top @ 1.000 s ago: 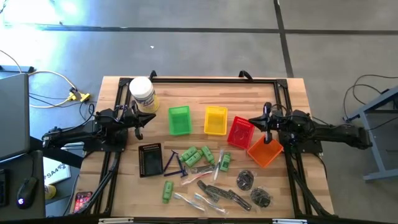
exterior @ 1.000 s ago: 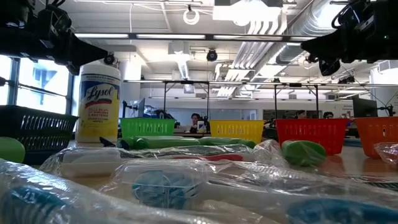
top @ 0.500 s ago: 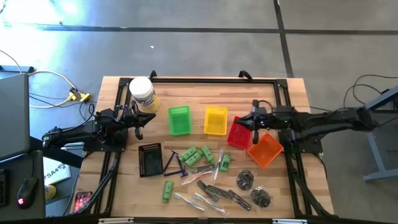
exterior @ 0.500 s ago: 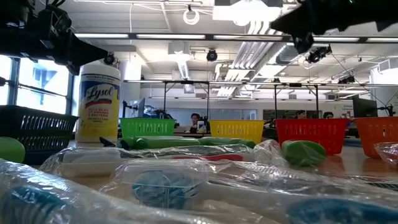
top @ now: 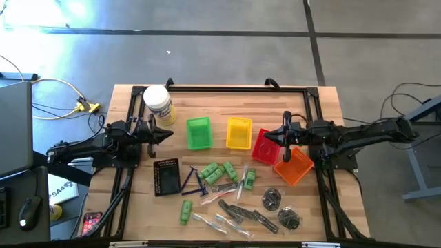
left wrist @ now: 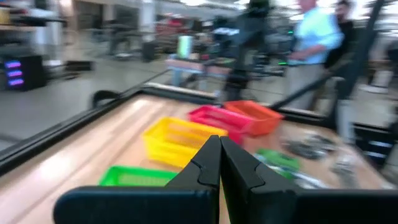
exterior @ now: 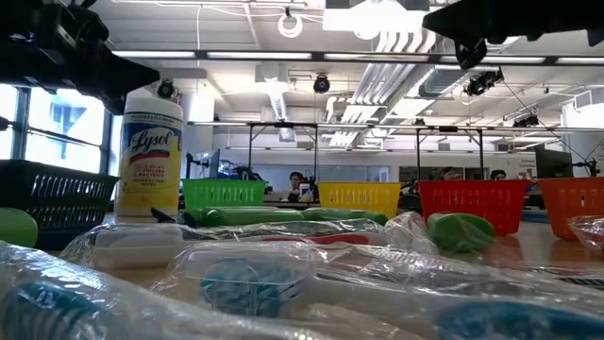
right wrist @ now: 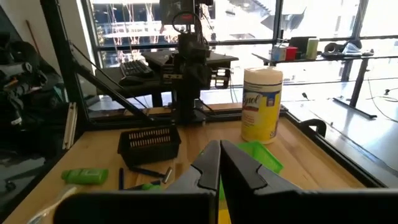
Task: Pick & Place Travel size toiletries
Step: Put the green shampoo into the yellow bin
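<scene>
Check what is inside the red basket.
The red basket looks empty where its floor shows, but the right end effector hangs over part of it, so that part is hidden.

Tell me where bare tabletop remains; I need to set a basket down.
Free: the far strip behind the green basket and yellow basket, right of the Lysol canister; also the near-left corner beside the black basket. Crowded: the toiletries pile.
</scene>
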Tool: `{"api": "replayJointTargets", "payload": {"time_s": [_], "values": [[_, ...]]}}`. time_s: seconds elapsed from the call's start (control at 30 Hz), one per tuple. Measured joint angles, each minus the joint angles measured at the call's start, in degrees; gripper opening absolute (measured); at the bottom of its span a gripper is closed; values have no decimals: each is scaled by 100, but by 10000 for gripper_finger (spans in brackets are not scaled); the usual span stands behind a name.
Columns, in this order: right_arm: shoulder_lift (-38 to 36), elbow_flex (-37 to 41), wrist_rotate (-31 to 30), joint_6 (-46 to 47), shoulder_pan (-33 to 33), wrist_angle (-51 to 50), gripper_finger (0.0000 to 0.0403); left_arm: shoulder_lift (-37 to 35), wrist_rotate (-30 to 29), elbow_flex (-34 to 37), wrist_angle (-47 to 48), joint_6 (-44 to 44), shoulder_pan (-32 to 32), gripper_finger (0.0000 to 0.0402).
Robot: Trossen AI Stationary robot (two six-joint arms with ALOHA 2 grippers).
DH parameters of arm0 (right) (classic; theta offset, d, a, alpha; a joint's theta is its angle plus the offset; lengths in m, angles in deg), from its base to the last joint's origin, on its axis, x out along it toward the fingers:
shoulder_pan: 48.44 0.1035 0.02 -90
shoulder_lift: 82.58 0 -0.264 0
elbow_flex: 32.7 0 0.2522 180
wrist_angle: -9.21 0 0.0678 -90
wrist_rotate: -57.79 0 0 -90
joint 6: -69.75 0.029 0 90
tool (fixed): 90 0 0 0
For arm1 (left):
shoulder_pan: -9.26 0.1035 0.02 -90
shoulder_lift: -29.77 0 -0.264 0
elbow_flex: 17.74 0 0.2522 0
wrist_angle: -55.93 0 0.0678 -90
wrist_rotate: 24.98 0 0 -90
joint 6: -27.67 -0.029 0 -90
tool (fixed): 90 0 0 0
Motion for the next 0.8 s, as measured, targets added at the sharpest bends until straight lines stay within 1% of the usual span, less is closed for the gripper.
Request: {"api": "replayJointTargets", "payload": {"time_s": [0.07, 0.23, 0.3, 0.37, 0.43, 0.57, 0.7, 0.8], "values": [[-207, 306, 1, 89, 0, 178, 4, 0, 283, 0, -198, 65, -18, 0], [-413, 970, 4, 212, 0, 947, 4, 163, 239, 0, -844, 120, -273, 0], [-402, 1160, 4, 224, 0, 1133, 4, 403, 289, -3, -1372, 51, -399, 0], [-406, 1297, 4, 216, 0, 1379, 4, 739, 473, -143, -1740, -85, -554, 0], [-405, 1336, 1, 207, 0, 1509, 4, 1146, 550, -449, -1808, -172, -718, 0], [-402, 1345, 34, 237, 0, 1430, 4, 2301, 399, -1283, -1640, -422, -1025, 0], [-402, 1347, 195, 268, 2, 1421, 4, 3888, 82, -2382, -1089, -656, -1243, 0], [-402, 1347, 210, 268, 0, 1421, 4, 5161, -85, -3309, -359, -673, -1269, 2]]}}
